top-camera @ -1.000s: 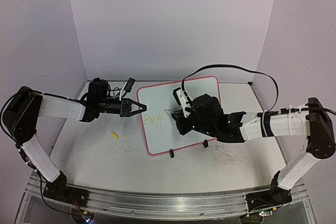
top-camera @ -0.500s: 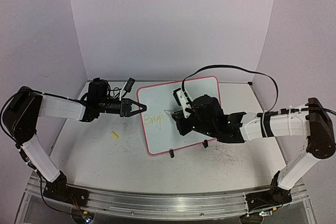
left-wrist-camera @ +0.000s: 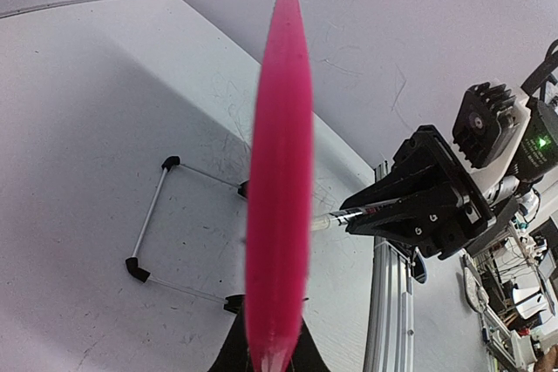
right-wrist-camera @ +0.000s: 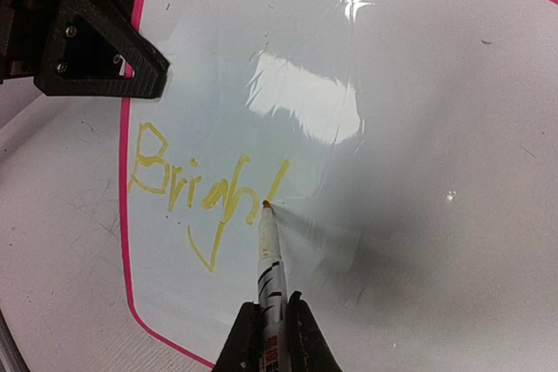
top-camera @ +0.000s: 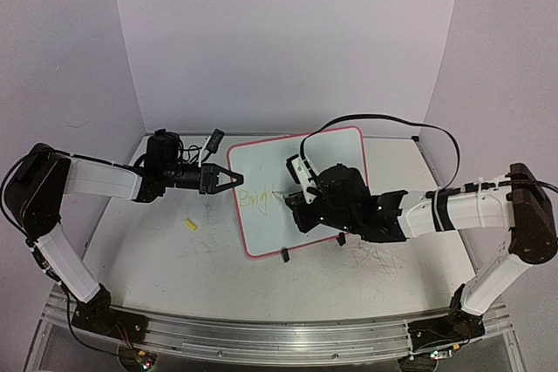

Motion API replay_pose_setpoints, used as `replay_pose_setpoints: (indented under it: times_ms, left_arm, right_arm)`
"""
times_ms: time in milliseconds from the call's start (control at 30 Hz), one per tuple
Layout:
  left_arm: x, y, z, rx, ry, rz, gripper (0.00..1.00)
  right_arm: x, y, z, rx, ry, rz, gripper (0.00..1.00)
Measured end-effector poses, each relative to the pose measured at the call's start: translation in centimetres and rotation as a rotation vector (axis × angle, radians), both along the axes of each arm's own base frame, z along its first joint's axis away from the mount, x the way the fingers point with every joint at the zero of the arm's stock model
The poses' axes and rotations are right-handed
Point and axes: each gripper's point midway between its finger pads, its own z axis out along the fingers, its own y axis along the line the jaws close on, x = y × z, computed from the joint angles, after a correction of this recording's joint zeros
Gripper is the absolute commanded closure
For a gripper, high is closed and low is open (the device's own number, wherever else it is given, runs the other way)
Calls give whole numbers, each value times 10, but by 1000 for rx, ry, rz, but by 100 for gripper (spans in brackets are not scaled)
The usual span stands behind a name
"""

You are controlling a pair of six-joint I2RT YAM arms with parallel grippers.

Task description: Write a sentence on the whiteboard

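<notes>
- Right gripper (right-wrist-camera: 272, 304) is clenched on the yellow marker (right-wrist-camera: 269, 259), barrel sticking straight out between the fingers, nib forward.
- Nib touches the whiteboard (right-wrist-camera: 418, 172) at the bottom of a slanted stroke just after the "h".
- To the left of the nib, the sentence (right-wrist-camera: 187, 180) reads "Brigh" plus that one stroke. It is thin yellow and faint against the white.
- We read the stroke as the stem of a "t"; we see no crossbar.
- Progress, our judgement: the first word is nearly done and the rest of the sentence is not started. The board is blank to the right of and beyond the nib, so there is plenty of room.
- Further left of the marker, the left gripper (top-camera: 232, 179) is clamped on the board's pink rim near the start of the word. The left wrist view shows the rim edge-on between its fingers.
- The board lies tilted on the table (top-camera: 148, 259), between the two arms, its far corner toward the back wall.
- Well away from the nib, past the left edge of the board, a small yellow piece (top-camera: 190, 225) lies on the table. We can't tell what it is.
</notes>
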Motion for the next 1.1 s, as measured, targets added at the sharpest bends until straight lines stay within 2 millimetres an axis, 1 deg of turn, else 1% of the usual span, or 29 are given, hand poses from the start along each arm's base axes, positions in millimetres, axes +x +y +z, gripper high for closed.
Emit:
replay_pose_setpoints:
  times_ms: [333, 467, 600, 800, 933, 1100]
  left_arm:
    - [0, 0, 0, 0, 0, 0, 100]
    - [0, 0, 0, 0, 0, 0, 100]
    - [0, 0, 0, 0, 0, 0, 100]
    - [0, 0, 0, 0, -1, -1, 100]
    - [0, 0, 0, 0, -1, -1, 100]
    - [0, 0, 0, 0, -1, -1, 100]
  right_arm:
    - [-6, -1, -10, -10, 24, 1, 100]
    - [-7, -5, -12, -16, 26, -15, 100]
    - [-6, -9, -9, -20, 20, -35, 100]
    - [-8, -16, 0, -6, 3, -30, 100]
    - [-9, -11, 6, 13, -5, -10, 100]
    - [-7, -1, 9, 28, -6, 14, 100]
